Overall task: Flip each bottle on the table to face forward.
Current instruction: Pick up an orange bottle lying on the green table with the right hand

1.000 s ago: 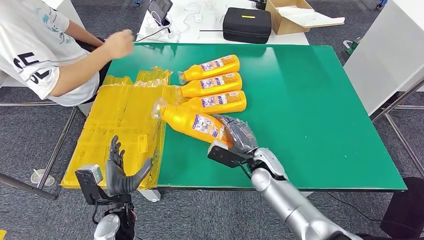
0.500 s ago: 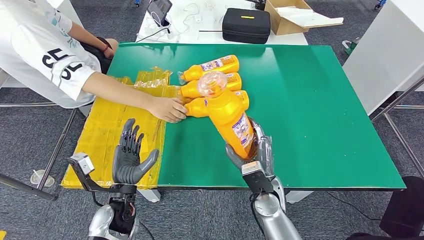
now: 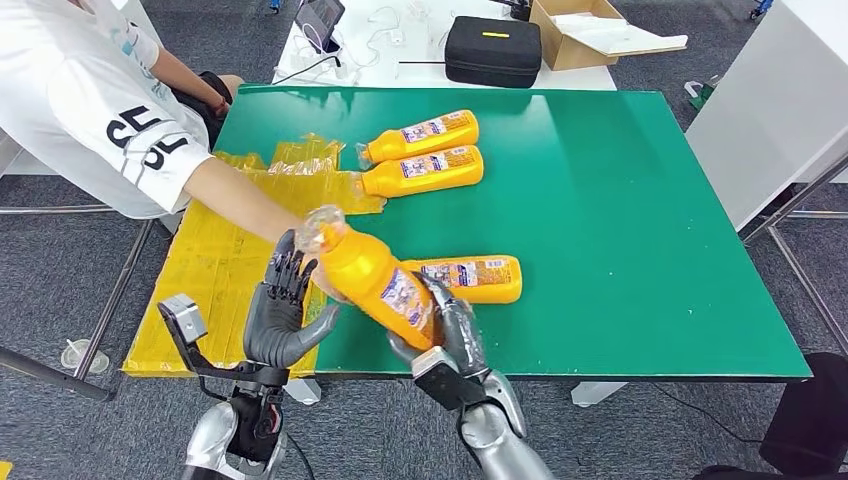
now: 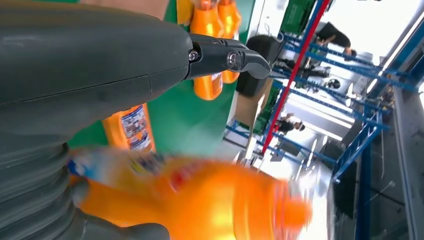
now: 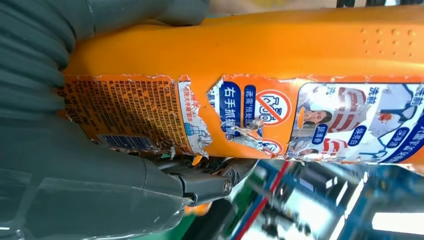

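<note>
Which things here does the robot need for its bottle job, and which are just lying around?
For the job:
held bottle, in the right hand
bottle lying near it
two far bottles
left hand

Just lying about:
yellow-taped cardboard
black case
cardboard box

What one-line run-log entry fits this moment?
right hand: grips tilted bottle | left hand: open beside it | table: three bottles lying

Both arms are silver metal tubes with rounded joint housings. The left hand (image 3: 275,318) is dark grey with slender, segmented black fingers; a small grey box-shaped camera on a black bracket sits at its wrist. The right hand (image 3: 445,335) has a grey ribbed cover, a thick grey thumb, and screw heads on its dark fingers.
</note>
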Controlling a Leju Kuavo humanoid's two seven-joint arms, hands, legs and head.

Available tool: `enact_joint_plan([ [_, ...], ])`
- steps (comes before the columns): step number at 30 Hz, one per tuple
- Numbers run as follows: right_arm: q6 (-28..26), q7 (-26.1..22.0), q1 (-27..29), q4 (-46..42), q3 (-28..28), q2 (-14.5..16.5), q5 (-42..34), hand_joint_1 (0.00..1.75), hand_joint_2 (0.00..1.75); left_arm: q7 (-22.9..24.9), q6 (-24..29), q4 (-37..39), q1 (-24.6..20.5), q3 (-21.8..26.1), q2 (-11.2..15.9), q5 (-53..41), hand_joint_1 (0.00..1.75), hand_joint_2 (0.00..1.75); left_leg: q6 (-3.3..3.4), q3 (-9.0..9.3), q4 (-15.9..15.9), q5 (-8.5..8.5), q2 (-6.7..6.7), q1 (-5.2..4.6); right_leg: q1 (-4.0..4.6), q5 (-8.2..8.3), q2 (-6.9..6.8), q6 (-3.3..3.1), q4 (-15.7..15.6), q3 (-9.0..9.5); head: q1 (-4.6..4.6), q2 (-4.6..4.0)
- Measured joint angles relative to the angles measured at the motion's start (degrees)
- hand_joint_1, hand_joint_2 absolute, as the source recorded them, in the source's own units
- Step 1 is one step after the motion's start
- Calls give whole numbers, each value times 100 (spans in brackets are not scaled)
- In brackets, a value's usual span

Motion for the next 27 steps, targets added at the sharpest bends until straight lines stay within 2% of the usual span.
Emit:
enact_joint_plan([
  [8, -37, 118, -272, 807, 441, 191, 180, 175, 175, 62, -116, 174, -92, -115, 30, -47, 0, 175, 0, -1, 0, 1, 0, -1, -1, 0, 0, 0, 0, 0, 1, 1],
  [17, -66, 186, -421, 1219, 573, 249, 188, 175, 175, 116, -355, 327, -176, -189, 120, -120, 3, 175, 0, -1, 0, 1, 1, 0, 0, 0, 0, 0, 0, 0, 1, 0],
  [18, -68, 191, -426, 1245, 577, 251, 191, 175, 175, 115, -374, 345, -183, -196, 134, -164, 26, 175, 0, -1, 0, 1, 1, 0, 0, 0, 0, 0, 0, 0, 0, 0],
  [21, -79, 195, -427, 1299, 586, 259, 190, 175, 175, 109, -380, 413, -210, -210, 176, -346, 154, 175, 0, -1, 0, 1, 0, 0, 0, 0, 0, 0, 0, 0, 1, 0],
  [22, -83, 197, -427, 1316, 591, 260, 189, 175, 175, 104, -366, 441, -221, -214, 189, -418, 175, 175, 0, -1, 0, 1, 0, 0, 0, 0, 0, 0, 0, 0, 1, 0],
  [27, -103, 220, -426, 1386, 609, 262, 172, 175, 175, 53, -195, 550, -254, -241, 229, -715, 175, 175, 0, -2, 0, 1, 0, -1, -1, 0, -1, 0, 0, 0, 2, 1],
])
